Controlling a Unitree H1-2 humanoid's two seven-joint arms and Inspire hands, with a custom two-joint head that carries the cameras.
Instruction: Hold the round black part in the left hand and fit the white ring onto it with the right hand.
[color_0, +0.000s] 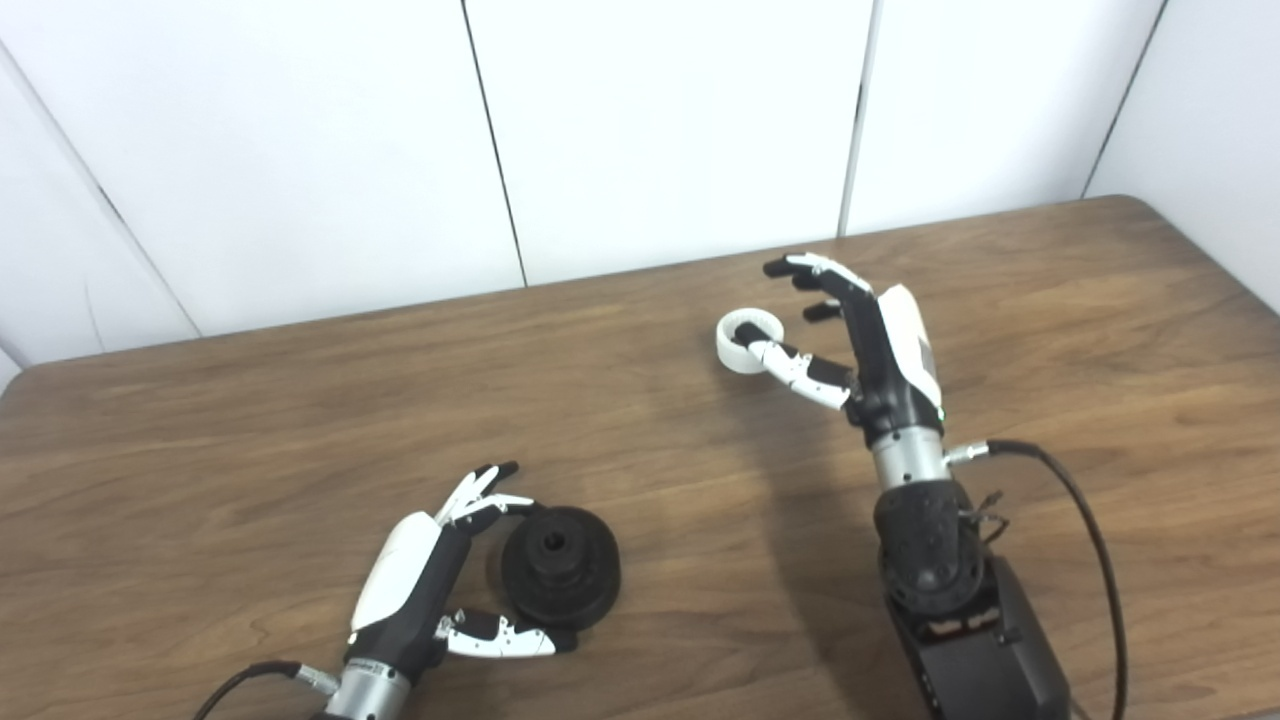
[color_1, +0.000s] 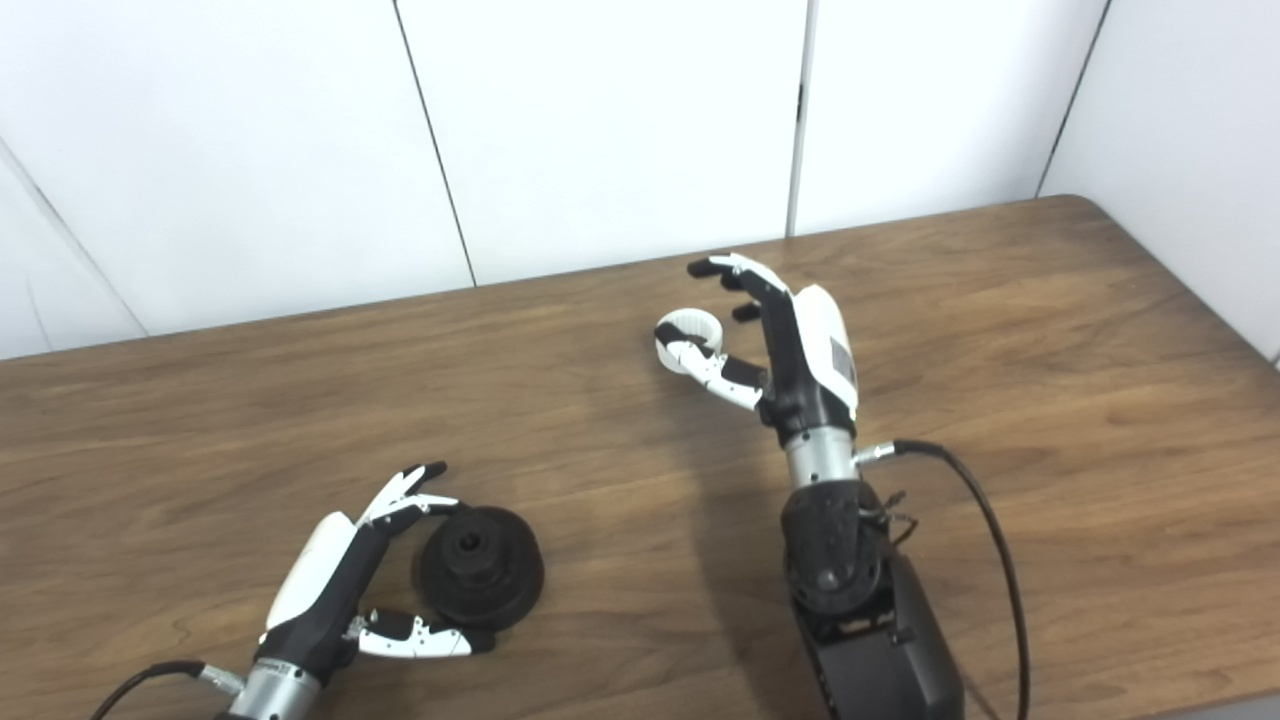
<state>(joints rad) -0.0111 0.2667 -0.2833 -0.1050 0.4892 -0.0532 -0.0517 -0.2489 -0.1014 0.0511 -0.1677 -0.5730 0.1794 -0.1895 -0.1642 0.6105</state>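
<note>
- Currently, the round black part (color_0: 560, 567) is seen lying flat on the table (color_0: 250, 450), near the front edge, bore axis pointing upward.
- It is flanked by the left hand (color_0: 440, 590), fingers spread around its rim; a firm hold cannot be confirmed.
- The white ring (color_0: 748, 342) lies well apart, opening upward, thumb of the open right hand (color_0: 850, 345) above it.
- Risk: the ring may be nudged away or gripped tilted, causing jamming.
</note>
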